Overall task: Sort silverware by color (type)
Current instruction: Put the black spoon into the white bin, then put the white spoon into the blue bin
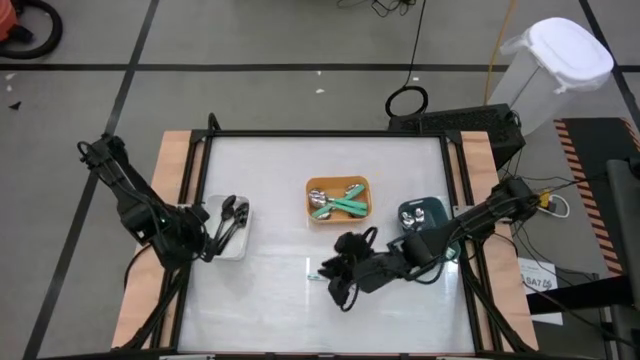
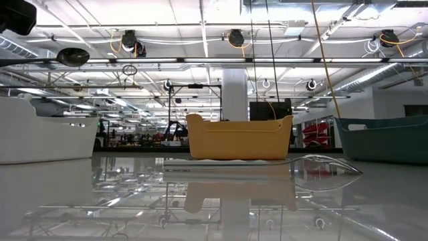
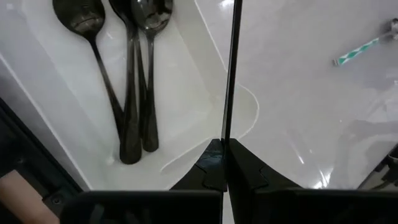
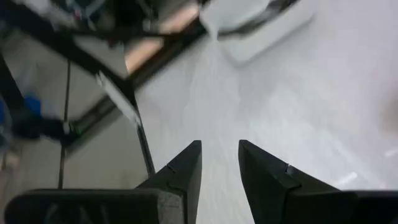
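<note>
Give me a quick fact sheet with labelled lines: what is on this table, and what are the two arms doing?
white bin: left side, holds black spoons
orange bin: centre, holds teal-handled silverware
dark teal bin: right side, contents unclear
loose utensil: teal-striped handle, lying on the table
left gripper: fingers shut, beside the white bin, holding nothing
right gripper: fingers apart, nothing between them, over the table's front middle

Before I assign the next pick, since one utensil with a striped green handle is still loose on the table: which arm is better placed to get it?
Probably the right. The right gripper hovers next to the loose utensil at the table's front middle, jaws apart and empty. The left gripper sits shut at the white bin of black spoons, farther away.
</note>
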`<state>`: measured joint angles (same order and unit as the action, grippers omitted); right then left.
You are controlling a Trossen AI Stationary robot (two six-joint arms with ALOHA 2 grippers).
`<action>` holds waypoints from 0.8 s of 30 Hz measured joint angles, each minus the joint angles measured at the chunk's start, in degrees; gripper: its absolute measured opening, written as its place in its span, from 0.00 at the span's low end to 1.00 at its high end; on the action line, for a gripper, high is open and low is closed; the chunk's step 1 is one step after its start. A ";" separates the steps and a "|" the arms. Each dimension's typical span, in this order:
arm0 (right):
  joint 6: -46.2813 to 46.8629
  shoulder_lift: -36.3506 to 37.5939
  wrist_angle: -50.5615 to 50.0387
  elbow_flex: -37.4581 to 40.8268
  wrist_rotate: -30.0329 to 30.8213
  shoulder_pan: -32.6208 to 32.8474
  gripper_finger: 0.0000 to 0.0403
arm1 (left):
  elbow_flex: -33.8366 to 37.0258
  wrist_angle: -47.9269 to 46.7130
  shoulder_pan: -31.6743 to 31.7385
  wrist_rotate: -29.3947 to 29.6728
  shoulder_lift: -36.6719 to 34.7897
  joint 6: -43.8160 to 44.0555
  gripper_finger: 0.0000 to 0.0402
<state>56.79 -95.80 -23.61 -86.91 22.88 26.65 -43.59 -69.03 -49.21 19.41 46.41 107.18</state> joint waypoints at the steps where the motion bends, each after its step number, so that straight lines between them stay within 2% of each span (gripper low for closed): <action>1: -0.61 -0.80 -0.04 0.00 -1.69 0.00 0.25 | 0.28 0.13 0.00 -0.05 0.02 0.14 0.00; 7: -0.26 -5.77 -1.20 0.00 -9.67 0.00 0.25 | 2.64 0.10 0.24 -0.26 0.02 2.25 0.00; 14: 1.95 -8.01 -1.31 0.00 -9.69 0.11 0.25 | 3.32 0.06 2.07 -0.57 0.86 3.58 0.07; 24: -1.51 -8.01 -4.84 0.00 -9.64 0.13 0.26 | 3.30 0.17 4.24 -0.49 1.51 3.62 0.19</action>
<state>55.28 -103.81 -28.45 -86.91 13.23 26.79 -40.29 -68.86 -44.97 18.92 47.92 110.80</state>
